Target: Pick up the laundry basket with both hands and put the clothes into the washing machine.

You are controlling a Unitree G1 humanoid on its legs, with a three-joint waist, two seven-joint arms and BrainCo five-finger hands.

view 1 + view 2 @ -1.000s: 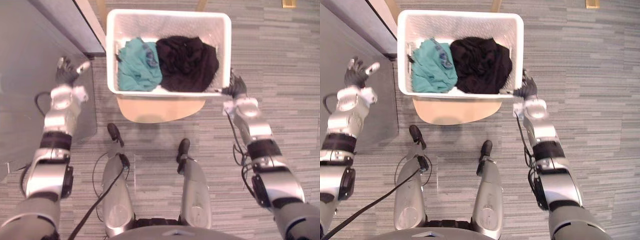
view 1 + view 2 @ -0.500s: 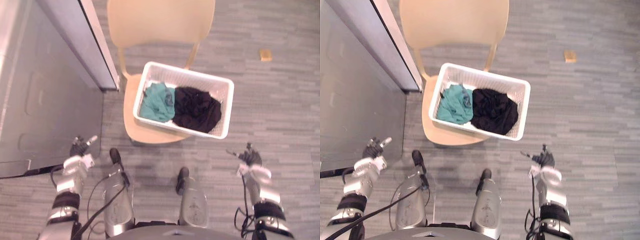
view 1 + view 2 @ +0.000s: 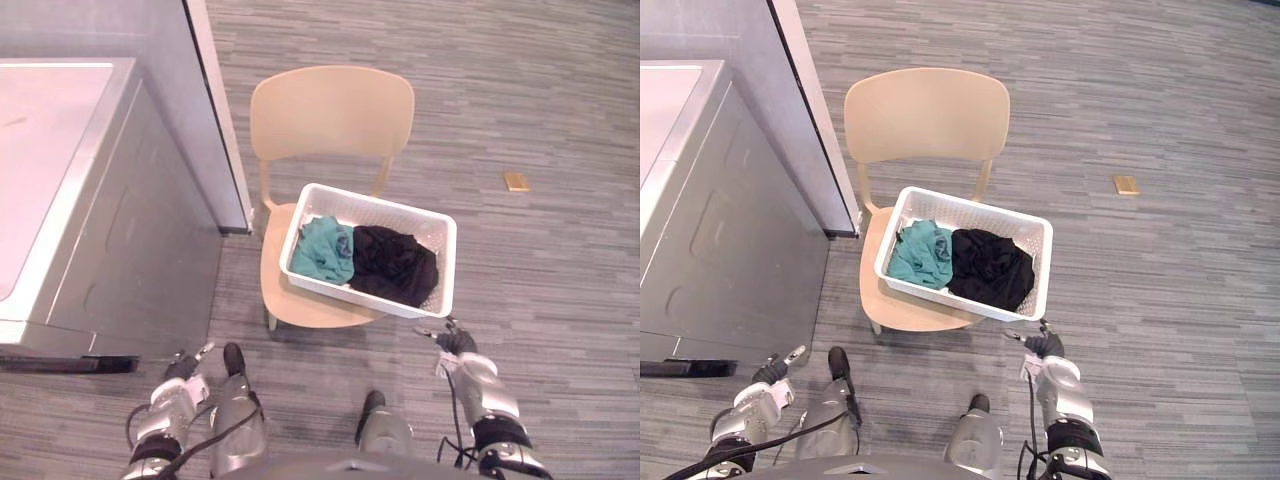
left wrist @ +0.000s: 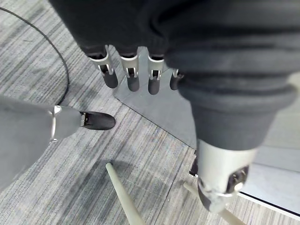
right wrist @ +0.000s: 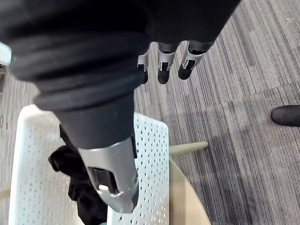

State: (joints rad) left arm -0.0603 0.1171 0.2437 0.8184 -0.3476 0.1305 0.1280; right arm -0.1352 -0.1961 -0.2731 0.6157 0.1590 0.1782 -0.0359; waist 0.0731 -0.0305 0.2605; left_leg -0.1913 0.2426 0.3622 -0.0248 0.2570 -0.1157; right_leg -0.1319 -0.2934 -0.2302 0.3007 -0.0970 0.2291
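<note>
Washer (image 3: 60, 190) far left. Left hand (image 3: 186, 366) at about chair-seat height, fingers straight, empty, well apart from basket. Basket (image 3: 380, 213) on chair (image 3: 330, 110) seat, skewed, teal top (image 3: 322, 250) and black clothes (image 3: 395, 265) inside. Right hand (image 3: 455, 340) near its right front corner, fingers relaxed, empty. Likely step: grasp. Left hand needs to reach the left end; hook both rims evenly, lift level.

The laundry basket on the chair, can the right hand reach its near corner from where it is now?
Probably yes. The right hand hangs open just off the laundry basket's near right corner, apart from it, with nothing visible between them.
</note>
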